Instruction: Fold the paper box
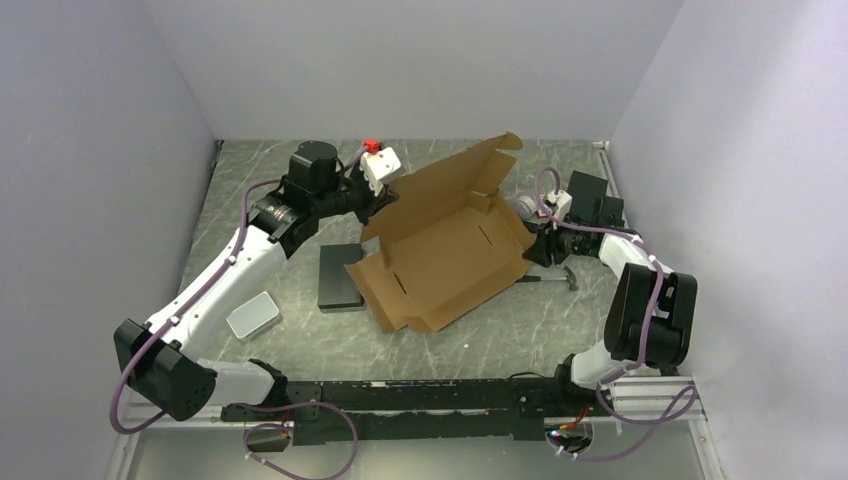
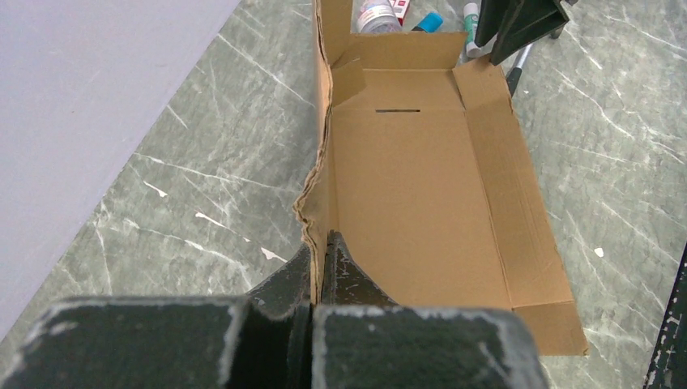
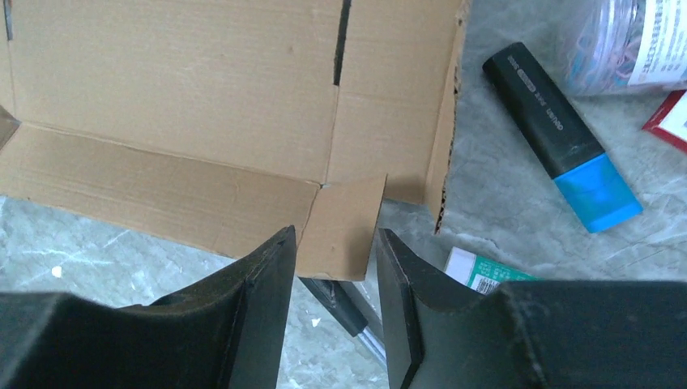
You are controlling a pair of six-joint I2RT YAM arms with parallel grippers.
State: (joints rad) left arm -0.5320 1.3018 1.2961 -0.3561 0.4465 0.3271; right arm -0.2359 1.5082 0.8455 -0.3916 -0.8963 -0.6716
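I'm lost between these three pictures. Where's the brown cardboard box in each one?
Top external: the paper box lies at the middle of the picture, flaps open.
Left wrist: the paper box fills the centre, from bottom edge to top.
Right wrist: the paper box covers the upper left.
Shared landmark: the grey marbled table beneath it, in every view.

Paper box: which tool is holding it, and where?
The left tool pinches the paper box by its upright side wall's edge. The right tool brackets a small corner flap, jaws apart.
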